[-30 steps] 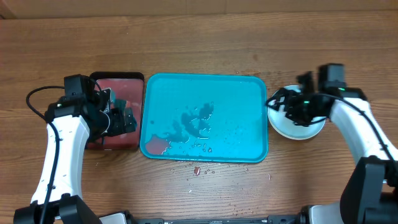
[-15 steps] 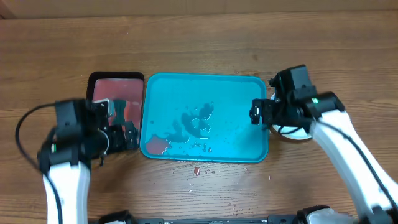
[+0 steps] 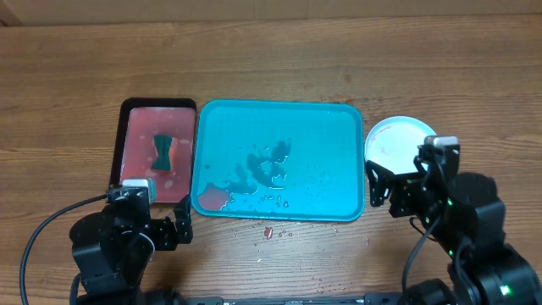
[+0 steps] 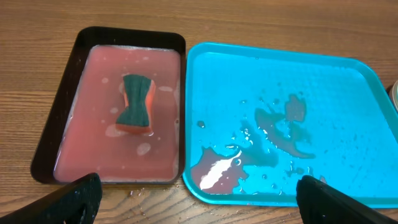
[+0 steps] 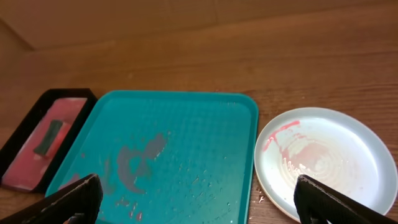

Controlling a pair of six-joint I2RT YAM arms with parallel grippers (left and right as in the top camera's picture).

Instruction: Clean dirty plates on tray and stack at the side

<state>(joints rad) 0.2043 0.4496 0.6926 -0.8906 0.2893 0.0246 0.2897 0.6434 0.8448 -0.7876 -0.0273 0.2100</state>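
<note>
Comparing views first. Visible from overhead only: both arms, folded low at the near edge of the worktop (image 3: 271, 59), left arm below the reddish tray (image 3: 124, 144), right arm below the plate (image 3: 396, 140).

Clearest in the left wrist view:
- Detail of the sponge (image 4: 135, 102): green on top, orange at the base, lying in pink liquid inside the reddish tray.
- Reddish puddle (image 4: 214, 171) at the near left corner of the turquoise tray (image 4: 336, 81), with scattered droplets further in.

Clearest in the right wrist view: pink smear on the left part of the plate, faint rings at its centre.

Pose:
- Left claw (image 3: 174, 230): aimed toward the two trays, just off the near right corner of the reddish tray, fingers spread wide, holding nothing.
- Right claw (image 3: 385, 191): aimed toward the far side, by the plate's near edge, fingers spread wide, empty.

Position of task items:
- Plate: resting on the worktop, just beside the right rim of the turquoise tray, beyond the right claw and apart from it.
- Turquoise tray: wet, lying between the reddish tray and the plate.

Cannot tell whether further plates lie under the visible one.
</note>
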